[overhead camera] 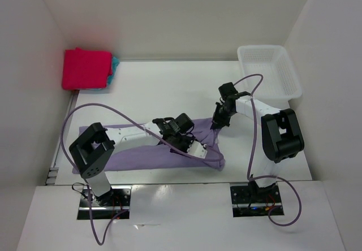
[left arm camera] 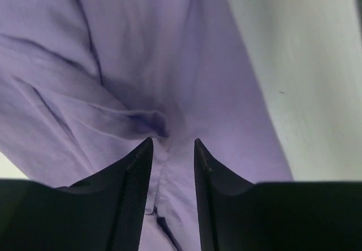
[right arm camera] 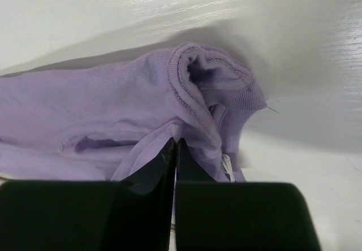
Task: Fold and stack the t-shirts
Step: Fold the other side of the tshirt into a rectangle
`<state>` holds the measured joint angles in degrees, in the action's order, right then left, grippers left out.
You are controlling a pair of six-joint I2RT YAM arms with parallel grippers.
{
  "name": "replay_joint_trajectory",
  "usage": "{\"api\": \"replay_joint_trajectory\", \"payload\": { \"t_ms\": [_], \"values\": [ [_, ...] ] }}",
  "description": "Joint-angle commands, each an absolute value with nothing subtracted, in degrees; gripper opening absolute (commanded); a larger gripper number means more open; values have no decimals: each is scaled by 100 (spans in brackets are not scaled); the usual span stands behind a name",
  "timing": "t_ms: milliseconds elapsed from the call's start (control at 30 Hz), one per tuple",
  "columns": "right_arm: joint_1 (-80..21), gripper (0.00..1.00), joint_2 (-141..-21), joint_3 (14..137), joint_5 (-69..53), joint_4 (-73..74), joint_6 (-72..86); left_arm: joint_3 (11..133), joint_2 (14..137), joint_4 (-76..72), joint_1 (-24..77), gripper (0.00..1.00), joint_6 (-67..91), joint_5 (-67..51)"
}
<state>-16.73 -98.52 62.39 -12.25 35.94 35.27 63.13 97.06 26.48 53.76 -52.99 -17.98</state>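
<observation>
The white mesh basket (overhead camera: 244, 64) stands at the bench's (overhead camera: 158, 87) far right corner. The lavender shirt (overhead camera: 136, 156) lies spread near the arms. The left end effector (left arm camera: 172, 141) is narrowly parted with a cloth ridge between its fingers. The right end effector (right arm camera: 175, 141) is clamped on the shirt's edge. The magenta shirt (overhead camera: 85, 69) lies folded on the turquoise shirt (overhead camera: 115, 67) at the far left.

Open tabletop (overhead camera: 169, 87) between folded stack (overhead camera: 86, 68) and basket (overhead camera: 268, 70)
</observation>
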Motion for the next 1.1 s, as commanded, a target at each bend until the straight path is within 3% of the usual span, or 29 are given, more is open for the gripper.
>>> {"api": "replay_joint_trajectory", "payload": {
  "t_ms": [0,100,200,633,767,900,1067],
  "values": [
    [-1670,0,-9879,6495,-1327,3393,3411,6539,9800,2364,5353,42,-4537,-1547],
    [-1670,0,-9879,6495,-1379,3393,3410,6364,9729,2364,5353,41,-4272,-1547],
    [-1670,0,-9879,6495,-1432,3340,3410,6363,9729,2364,5353,51,-4070,-1547],
    [-1670,0,-9879,6495,-1433,3287,3462,6469,10107,2180,5353,51,-4017,-1669],
    [-1670,0,-9879,6495,-1485,3287,3463,6469,10178,2057,5353,30,-3815,-1617],
    [-1670,0,-9879,6443,-1485,3287,3463,6469,10178,1995,5353,2,-3710,-1617],
    [-1670,0,-9686,6390,-1372,3585,3602,6530,9986,2442,5213,0,-3762,-1617]
  ]
}}
